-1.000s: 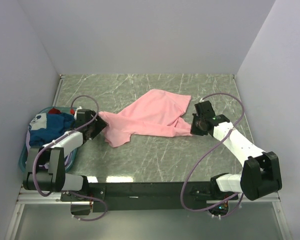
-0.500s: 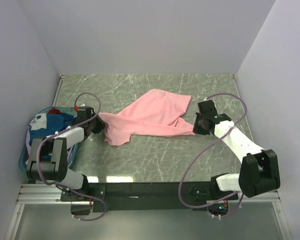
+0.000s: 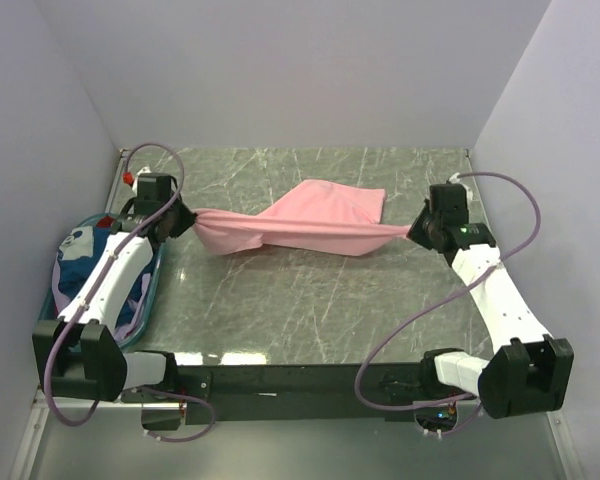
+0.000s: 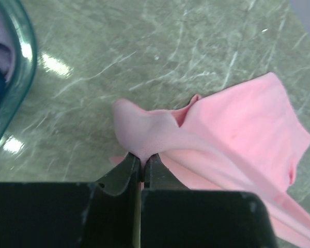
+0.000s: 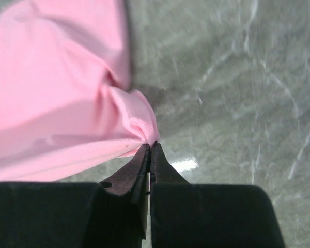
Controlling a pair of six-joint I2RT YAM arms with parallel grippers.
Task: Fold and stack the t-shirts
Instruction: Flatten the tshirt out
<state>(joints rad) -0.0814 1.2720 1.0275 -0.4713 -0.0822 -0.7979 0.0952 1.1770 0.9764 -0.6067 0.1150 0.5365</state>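
**One pink t-shirt pulled taut between two clamped grippers**

The green, marble-veined table (image 3: 310,305) is boxed in by three plain pale walls (image 3: 280,70). At its left edge sits one teal translucent plastic basket (image 4: 26,62) with a rounded rim. The basket holds bunched t-shirts (image 3: 80,258) in blue, white and purple; how many cannot be counted. The white left arm (image 3: 110,275) lies across the basket and hides part of that bunch.

One light pink t-shirt (image 3: 315,220) of soft, smooth cloth spans the middle of the table, well clear of the basket. Its middle is drawn into a tight, straight rope-like fold, and a loose, roughly triangular flap spreads behind it toward the back wall.

The left gripper (image 4: 142,157) pinches the shirt's left end, jaws together on a small rounded pucker of fabric. The right gripper (image 5: 151,147) bites the right end the same way, its thin dark jaws pressed closed on a gathered knot of cloth. Nothing lies between the two grippers but the shirt.
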